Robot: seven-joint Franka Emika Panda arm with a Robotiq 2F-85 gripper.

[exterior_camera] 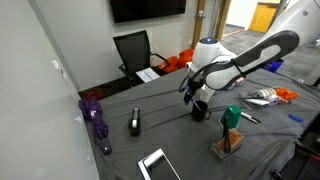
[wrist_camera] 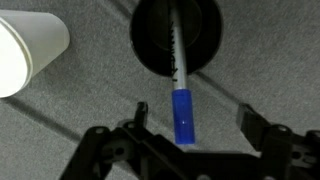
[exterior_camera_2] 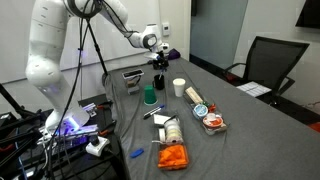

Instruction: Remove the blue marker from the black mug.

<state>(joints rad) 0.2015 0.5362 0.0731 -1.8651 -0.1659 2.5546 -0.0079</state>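
Note:
The black mug stands on the grey table, seen from above in the wrist view. The blue marker stands in it, white barrel inside and blue cap sticking out toward the camera. My gripper is open, its two fingers on either side of the blue cap without touching it. In both exterior views the gripper hangs just above the black mug. The marker is small but can be made out there.
A white cup stands beside the black mug. A green mug, two markers, a black stapler, a wooden block, a purple umbrella, a tablet and snack packs lie around.

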